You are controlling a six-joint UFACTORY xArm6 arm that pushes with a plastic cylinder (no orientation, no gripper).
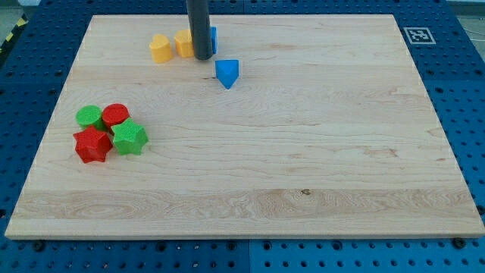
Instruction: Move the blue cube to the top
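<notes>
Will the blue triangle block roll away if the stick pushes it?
Probably not: the blue triangle block has flat sides and rests flat on the wooden board, so it would likely slide. It may spin if my tip, now just above-left of it, hits a corner. It looks small and light.

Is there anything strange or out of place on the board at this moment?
Nothing stands out. My tip stands near the view's top, hiding most of the blue cube, beside two yellow blocks. No block is tipped or off the wooden board.
</notes>
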